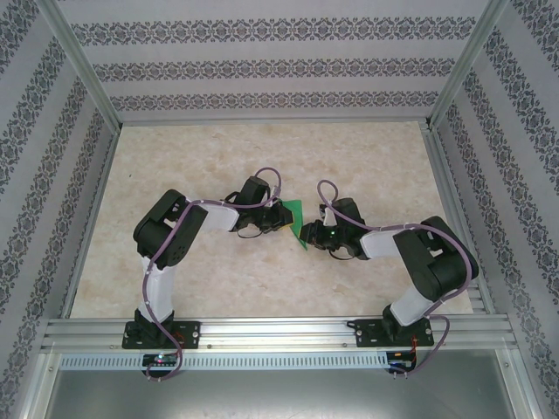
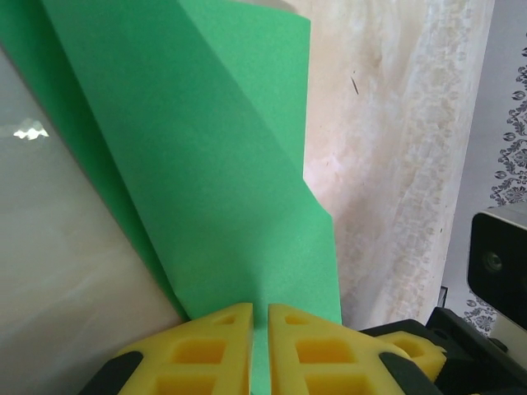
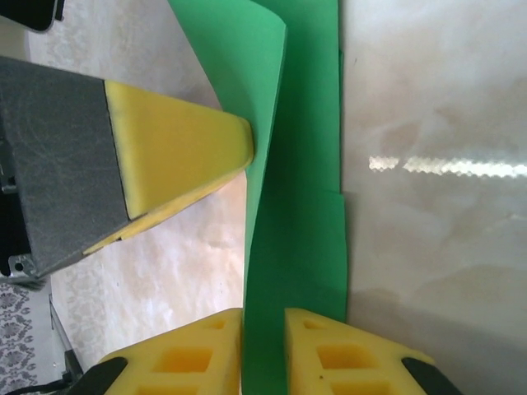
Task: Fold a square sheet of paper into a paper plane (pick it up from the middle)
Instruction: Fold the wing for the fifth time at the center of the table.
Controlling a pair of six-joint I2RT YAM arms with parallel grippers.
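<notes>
The left gripper (image 1: 271, 218) pointed in from the left over the marbled table (image 1: 210, 148). In its wrist view its yellow fingers (image 2: 206, 354) stood almost together with only a thin slit between them. The green paper (image 2: 214, 164) ran into that slit, pinched at its near edge. The paper, creased into overlapping folded layers, was at the middle of the table, between the two grippers. The right gripper (image 1: 319, 236) met it from the right. Its fingers (image 3: 346, 358) stood a little apart, a wider gap than the left pair's, and the paper passed between them. Whether those pads pressed it could not be told. One pad of the left gripper touched the paper's upper fold.
</notes>
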